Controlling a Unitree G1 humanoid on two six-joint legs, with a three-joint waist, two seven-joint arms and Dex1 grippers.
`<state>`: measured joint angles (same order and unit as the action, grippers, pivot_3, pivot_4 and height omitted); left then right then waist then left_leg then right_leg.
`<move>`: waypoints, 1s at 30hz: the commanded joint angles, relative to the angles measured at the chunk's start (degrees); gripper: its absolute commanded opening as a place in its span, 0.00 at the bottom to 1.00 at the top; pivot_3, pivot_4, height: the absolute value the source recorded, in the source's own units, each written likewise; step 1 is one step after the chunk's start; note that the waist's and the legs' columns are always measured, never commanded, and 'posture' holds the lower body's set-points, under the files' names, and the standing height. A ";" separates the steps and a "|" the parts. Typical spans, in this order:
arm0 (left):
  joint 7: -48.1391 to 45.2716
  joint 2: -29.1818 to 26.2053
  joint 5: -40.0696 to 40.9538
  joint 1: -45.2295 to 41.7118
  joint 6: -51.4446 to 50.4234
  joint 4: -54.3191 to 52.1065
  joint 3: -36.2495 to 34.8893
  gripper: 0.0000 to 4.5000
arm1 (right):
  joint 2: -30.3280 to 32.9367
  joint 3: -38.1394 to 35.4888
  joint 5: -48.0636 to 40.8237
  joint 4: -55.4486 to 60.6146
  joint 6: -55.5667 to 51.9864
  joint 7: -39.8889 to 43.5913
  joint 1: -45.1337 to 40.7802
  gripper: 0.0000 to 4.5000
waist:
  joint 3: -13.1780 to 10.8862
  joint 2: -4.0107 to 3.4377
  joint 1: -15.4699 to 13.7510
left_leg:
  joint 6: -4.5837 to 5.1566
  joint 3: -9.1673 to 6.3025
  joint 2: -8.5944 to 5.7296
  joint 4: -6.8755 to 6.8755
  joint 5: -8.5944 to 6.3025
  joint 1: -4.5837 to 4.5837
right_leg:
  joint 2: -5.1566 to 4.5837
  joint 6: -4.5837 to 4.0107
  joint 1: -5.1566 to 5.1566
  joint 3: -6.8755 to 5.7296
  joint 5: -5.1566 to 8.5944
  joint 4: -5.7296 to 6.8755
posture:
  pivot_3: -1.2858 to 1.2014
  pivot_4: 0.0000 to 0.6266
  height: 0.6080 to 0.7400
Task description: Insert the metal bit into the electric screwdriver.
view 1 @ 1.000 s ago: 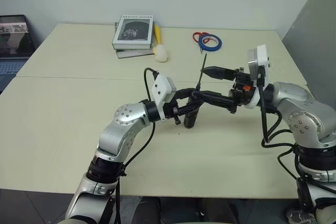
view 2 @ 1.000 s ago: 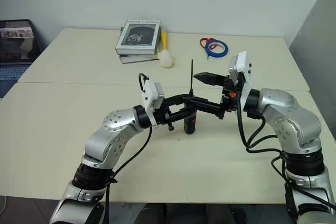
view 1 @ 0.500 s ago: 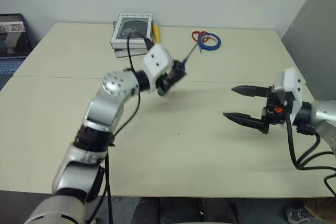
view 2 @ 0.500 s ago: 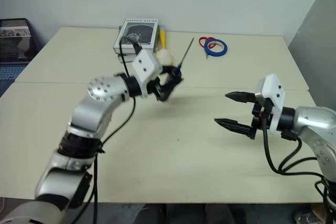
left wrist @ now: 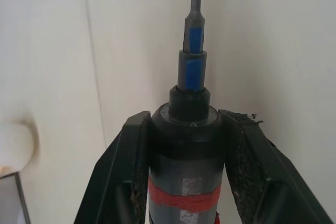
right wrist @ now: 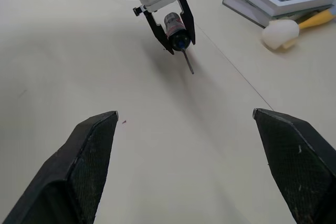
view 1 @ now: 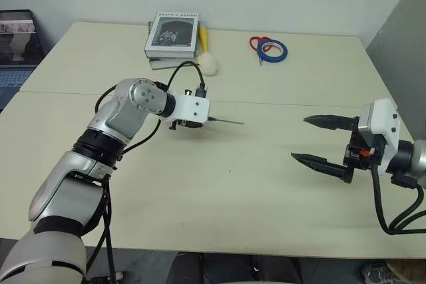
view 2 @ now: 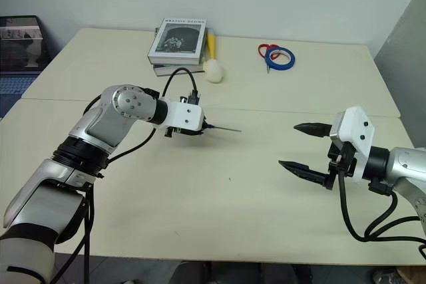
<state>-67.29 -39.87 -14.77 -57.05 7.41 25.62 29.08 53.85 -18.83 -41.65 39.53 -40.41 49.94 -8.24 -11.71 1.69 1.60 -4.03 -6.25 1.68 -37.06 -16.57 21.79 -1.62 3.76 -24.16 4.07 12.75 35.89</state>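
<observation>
My left gripper [left wrist: 185, 116] is shut on the electric screwdriver [left wrist: 185, 153], a black barrel with a red band. The metal bit [left wrist: 195, 3] sits in the screwdriver's nose and sticks straight out past the fingers. In the head views the left gripper [view 1: 200, 120] hangs low over the table left of centre, and the thin bit [view 1: 226, 122] points almost level to the right. My right gripper [view 1: 301, 138] stands open and empty at the right side of the table, well apart from the tool. Its wrist view looks at the screwdriver [right wrist: 175, 27] and the bit [right wrist: 189, 64] head-on.
Stacked books [view 1: 172, 35] lie at the back of the table, with a yellow-handled tool with a white head [view 1: 207, 62] beside them. Red scissors and a blue tape roll [view 1: 272, 50] lie at the back right. A laptop [view 1: 17, 38] stands off the table's left.
The two grippers, close together at the centre a second ago, have parted. My left arm swung left and down, tipping the bit from upright to nearly level. The right gripper drew back right, open.
</observation>
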 commanded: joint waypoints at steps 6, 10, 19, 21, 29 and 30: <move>-3.80 5.73 -3.07 -0.47 2.32 3.75 1.84 0.36 | 5.05 -0.72 3.01 3.61 1.97 1.69 3.95 0.96 | 0.01 0.01 0.02 | 0.01 0.01 -0.01 -0.04 0.00 -0.04 | 0.00 0.01 0.04 0.01 0.00 0.06 | 0.52 0.24 1.00; -5.18 7.19 -3.06 -0.41 1.61 3.86 0.91 0.52 | 5.14 -0.06 2.73 3.35 1.90 1.42 3.13 0.96 | 0.01 0.01 0.04 | 0.02 0.01 -0.01 -0.10 0.00 -0.04 | 0.00 0.03 0.05 0.01 -0.01 0.11 | 0.52 0.24 1.00; -8.13 3.97 -0.34 -0.47 -0.68 -0.63 -3.76 0.93 | 5.35 2.30 3.43 1.90 2.51 2.06 1.97 0.96 | 0.01 0.01 0.06 | 0.02 -0.01 -0.01 -0.21 0.01 -0.06 | 0.00 0.04 0.07 0.01 -0.04 0.20 | 0.52 0.24 1.00; -8.98 1.64 2.11 0.06 -3.31 -4.01 -6.76 0.99 | 5.51 3.26 4.00 1.07 3.16 2.81 1.63 0.96 | 0.01 0.01 0.11 | 0.02 -0.02 0.00 -0.23 0.01 -0.05 | 0.01 0.04 0.06 0.01 -0.05 0.21 | 0.52 0.24 1.00; -7.60 -11.40 12.97 9.17 -22.01 -20.10 -24.75 1.00 | 6.20 8.24 7.62 -5.82 8.04 8.70 -1.44 0.98 | 0.02 -0.01 0.50 | 0.03 0.00 0.02 -0.29 0.01 -0.14 | 0.01 0.06 0.08 0.01 -0.04 0.35 | 0.52 0.24 1.00; -7.27 -12.38 13.67 10.59 -23.24 -21.49 -26.03 1.00 | 6.27 8.53 7.81 -6.46 8.42 9.30 -1.78 0.98 | 0.02 -0.01 0.49 | 0.02 0.00 0.02 -0.31 0.01 -0.16 | 0.01 0.06 0.09 0.01 -0.04 0.37 | 0.52 0.24 1.00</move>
<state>-75.43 -50.71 -3.38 -47.62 -12.91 7.83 6.55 59.23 -9.89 -34.41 33.40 -33.59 57.67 -8.92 -11.69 1.68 2.08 -4.00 -6.26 1.70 -37.43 -16.56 21.63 -1.61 3.81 -24.07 4.08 12.71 36.32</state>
